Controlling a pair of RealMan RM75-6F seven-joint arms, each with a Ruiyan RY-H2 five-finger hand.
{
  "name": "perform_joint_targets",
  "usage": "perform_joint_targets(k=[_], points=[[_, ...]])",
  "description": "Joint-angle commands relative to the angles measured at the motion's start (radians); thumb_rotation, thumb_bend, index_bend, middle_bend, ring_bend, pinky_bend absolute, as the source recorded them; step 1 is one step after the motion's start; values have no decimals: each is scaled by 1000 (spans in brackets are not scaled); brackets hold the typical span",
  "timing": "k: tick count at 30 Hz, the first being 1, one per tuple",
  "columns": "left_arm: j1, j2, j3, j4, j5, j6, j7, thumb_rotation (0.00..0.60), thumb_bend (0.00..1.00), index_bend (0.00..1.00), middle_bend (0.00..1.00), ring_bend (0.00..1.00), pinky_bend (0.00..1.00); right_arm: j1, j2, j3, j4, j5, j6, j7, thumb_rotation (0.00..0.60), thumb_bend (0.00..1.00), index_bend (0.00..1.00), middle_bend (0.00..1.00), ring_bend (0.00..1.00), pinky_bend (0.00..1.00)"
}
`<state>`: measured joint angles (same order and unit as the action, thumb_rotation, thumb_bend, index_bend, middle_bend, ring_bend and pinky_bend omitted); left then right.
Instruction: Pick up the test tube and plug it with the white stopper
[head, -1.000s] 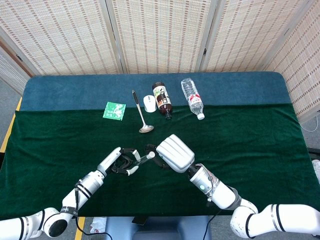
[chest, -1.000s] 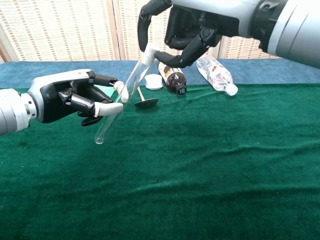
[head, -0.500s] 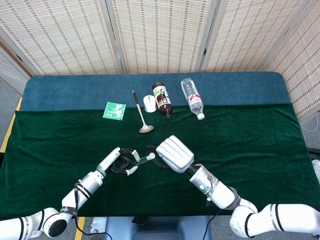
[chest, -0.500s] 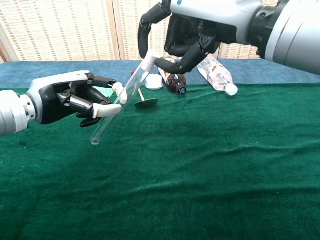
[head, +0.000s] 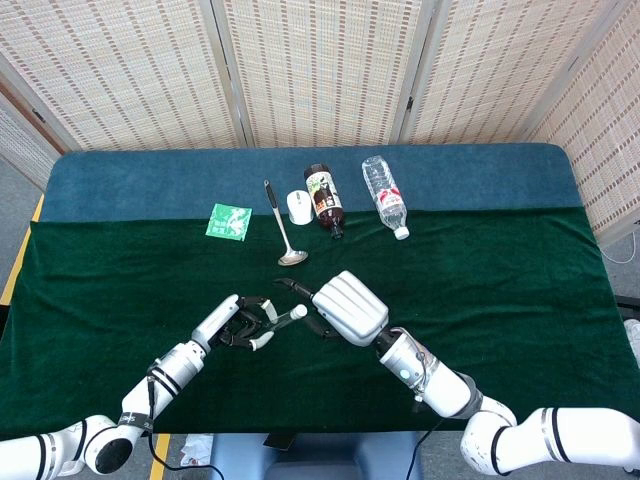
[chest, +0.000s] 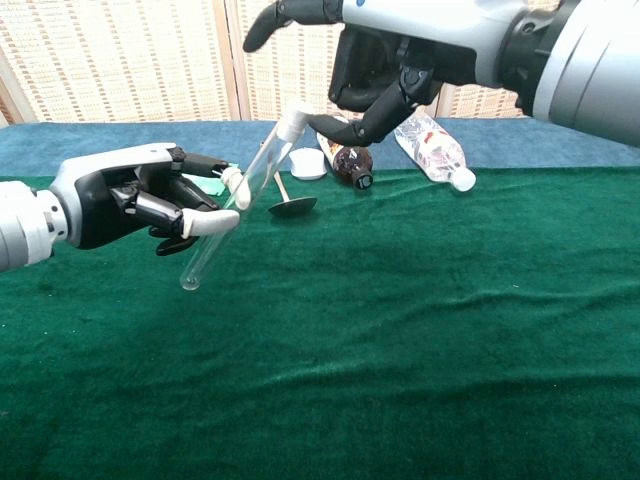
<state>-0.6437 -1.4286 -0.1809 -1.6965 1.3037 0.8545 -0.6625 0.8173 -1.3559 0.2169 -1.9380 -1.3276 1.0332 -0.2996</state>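
Test tube (chest: 232, 215) hangs tilted above the green cloth (chest: 420, 330), pinched near its upper part by the left hand (chest: 150, 195), whose thumb and fingertip close on the glass while its round bottom points down and toward the camera in the chest view. White stopper (chest: 291, 122) sits in the tube's raised mouth. The right hand (chest: 375, 60) hovers just beyond that end with its fingers spread apart and nothing in them; whether a fingertip touches the stopper is hard to tell. Behind, near the blue strip, lie a ladle (head: 283, 229), a dark bottle (head: 324, 199), a clear bottle (head: 385, 196) and a green packet (head: 229, 221).
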Motion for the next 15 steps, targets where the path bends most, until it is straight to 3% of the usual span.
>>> perform_joint_targets(k=[1, 8, 15], points=[[-1, -1, 1, 10, -6, 3, 24, 600, 551, 670, 955, 938, 843, -6, 11, 2, -13, -12, 10, 12, 600, 517, 79, 986, 1000, 1000], [0, -17, 19, 75, -28, 45, 213, 600, 551, 670, 955, 938, 843, -50, 91, 2, -48, -40, 57, 39, 600, 518, 61, 985, 1000, 1000], [-14, -62, 53, 148, -92, 84, 558, 600, 550, 670, 955, 937, 843, -115, 179, -13, -47, -35, 108, 54, 600, 517, 61, 985, 1000, 1000]])
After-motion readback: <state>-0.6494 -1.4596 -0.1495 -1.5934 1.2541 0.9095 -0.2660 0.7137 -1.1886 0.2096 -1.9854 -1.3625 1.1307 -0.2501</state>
